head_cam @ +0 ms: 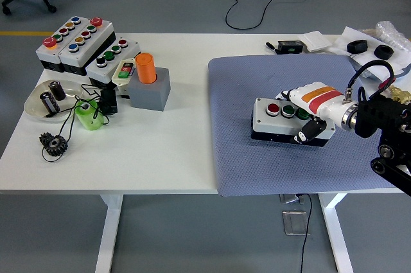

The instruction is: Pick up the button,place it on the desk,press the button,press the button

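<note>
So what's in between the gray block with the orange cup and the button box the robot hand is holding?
Head view: between the gray block and the white button box lie only bare white table and blue-gray mat.

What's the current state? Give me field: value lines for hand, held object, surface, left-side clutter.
right hand: shut on button box, fingers wrapped over its right end
button box: red and green buttons on top, over the blue mat; contact with it unclear
blue mat: covers the table's right half
left hand: not in view
left-side clutter: other button boxes, orange cylinder in grey block, gear
</note>
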Controlling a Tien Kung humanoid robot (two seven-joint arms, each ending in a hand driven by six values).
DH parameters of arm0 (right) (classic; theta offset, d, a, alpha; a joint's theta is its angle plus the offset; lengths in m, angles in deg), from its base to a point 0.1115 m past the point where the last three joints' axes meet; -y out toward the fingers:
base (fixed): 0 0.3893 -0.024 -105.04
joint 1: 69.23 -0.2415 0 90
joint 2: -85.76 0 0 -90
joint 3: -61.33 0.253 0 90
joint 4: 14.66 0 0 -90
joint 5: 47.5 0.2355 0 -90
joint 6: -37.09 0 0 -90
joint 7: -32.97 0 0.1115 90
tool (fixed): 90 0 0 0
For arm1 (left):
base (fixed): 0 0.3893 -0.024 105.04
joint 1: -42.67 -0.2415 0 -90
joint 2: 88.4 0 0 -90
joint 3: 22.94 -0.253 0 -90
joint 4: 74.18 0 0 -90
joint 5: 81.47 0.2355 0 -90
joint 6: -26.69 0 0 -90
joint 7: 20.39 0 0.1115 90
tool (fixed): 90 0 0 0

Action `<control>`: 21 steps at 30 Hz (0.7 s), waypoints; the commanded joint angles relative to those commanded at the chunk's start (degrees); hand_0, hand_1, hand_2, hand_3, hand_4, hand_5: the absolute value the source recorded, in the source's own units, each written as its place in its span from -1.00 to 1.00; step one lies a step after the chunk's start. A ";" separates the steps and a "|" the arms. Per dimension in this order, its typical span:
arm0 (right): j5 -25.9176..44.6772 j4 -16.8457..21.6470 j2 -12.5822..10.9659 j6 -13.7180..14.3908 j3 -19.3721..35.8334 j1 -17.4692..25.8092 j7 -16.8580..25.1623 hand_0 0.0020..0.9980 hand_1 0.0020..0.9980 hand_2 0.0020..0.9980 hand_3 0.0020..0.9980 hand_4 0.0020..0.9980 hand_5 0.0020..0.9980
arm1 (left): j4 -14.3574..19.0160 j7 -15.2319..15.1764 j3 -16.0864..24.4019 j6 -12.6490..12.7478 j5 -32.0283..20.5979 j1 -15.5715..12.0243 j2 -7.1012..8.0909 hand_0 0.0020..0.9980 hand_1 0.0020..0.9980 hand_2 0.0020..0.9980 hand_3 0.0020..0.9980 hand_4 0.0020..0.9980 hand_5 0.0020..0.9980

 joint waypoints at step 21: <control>-6.18 -1.36 -0.35 -1.88 -1.67 -0.03 3.34 -0.70 -0.72 -0.49 -0.28 0.46 -0.54 | 0.07 0.06 -0.54 -0.04 -0.13 -0.44 -0.04 0.21 0.08 0.00 -0.09 -0.44 0.96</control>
